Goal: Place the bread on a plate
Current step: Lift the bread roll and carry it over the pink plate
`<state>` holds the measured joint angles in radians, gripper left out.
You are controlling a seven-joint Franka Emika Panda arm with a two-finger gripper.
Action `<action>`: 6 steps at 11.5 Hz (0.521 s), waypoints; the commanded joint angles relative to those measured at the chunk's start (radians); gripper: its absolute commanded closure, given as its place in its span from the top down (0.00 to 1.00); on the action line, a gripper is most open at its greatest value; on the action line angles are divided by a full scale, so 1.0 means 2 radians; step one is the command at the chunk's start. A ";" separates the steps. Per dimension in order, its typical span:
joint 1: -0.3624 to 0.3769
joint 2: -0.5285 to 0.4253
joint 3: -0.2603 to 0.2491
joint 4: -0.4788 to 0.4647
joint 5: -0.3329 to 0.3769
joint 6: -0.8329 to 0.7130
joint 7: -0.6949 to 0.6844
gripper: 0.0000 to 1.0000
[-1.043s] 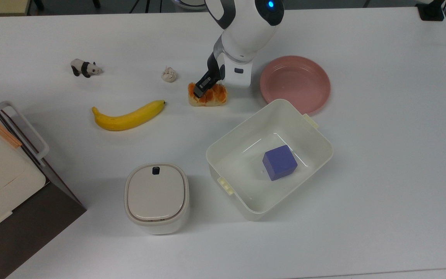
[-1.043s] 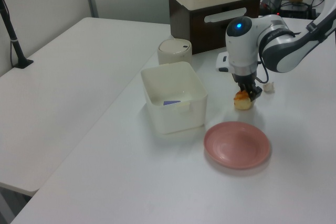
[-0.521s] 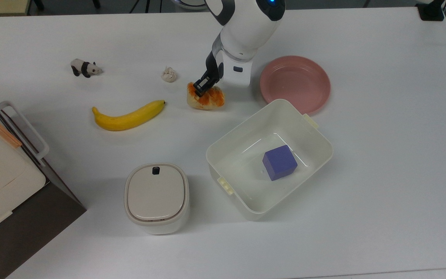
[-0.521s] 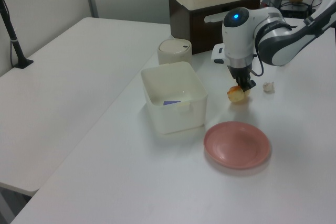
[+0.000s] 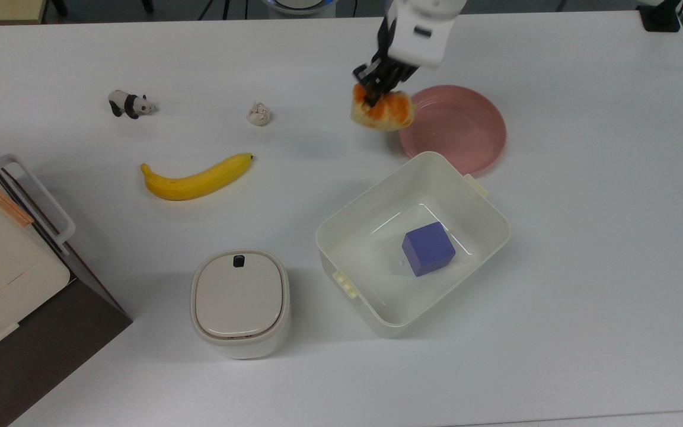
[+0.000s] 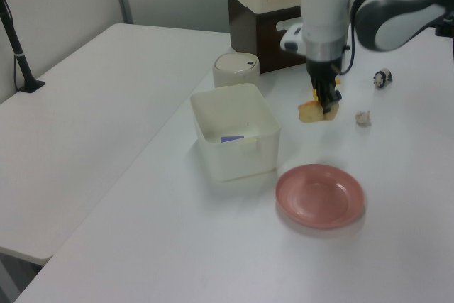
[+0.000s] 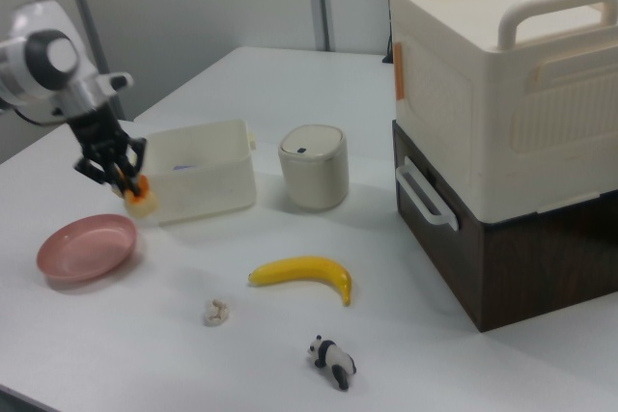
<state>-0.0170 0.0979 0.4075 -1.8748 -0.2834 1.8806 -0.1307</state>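
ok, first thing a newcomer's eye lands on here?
The gripper holding the orange-brown bread clear of the white table, just at the pink plate's rim on the top view's left. Next, the yellow banana at mid-left and the purple cube inside the white tub.

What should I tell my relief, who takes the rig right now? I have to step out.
Gripper: shut on the bread, held in the air above the table.
Bread: beside the plate's edge on the top view's left, not over its middle.
Plate: bare, next to the tub.
Done: bread grasped and lifted.
Left: carry it over the plate, lower it, open, pull back.
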 commanded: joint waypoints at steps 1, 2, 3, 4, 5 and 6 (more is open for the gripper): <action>0.019 -0.028 -0.003 -0.005 0.036 -0.014 0.071 0.15; 0.025 -0.029 -0.003 -0.006 0.040 -0.012 0.097 0.15; 0.034 -0.030 -0.004 -0.008 0.048 -0.005 0.136 0.15; 0.037 -0.030 -0.003 -0.012 0.050 0.001 0.175 0.15; 0.041 -0.031 -0.002 -0.020 0.050 0.014 0.195 0.15; 0.060 -0.028 -0.002 -0.030 0.050 0.024 0.212 0.15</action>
<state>0.0470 0.0589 0.4116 -1.8783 -0.2029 1.8737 0.1940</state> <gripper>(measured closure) 0.846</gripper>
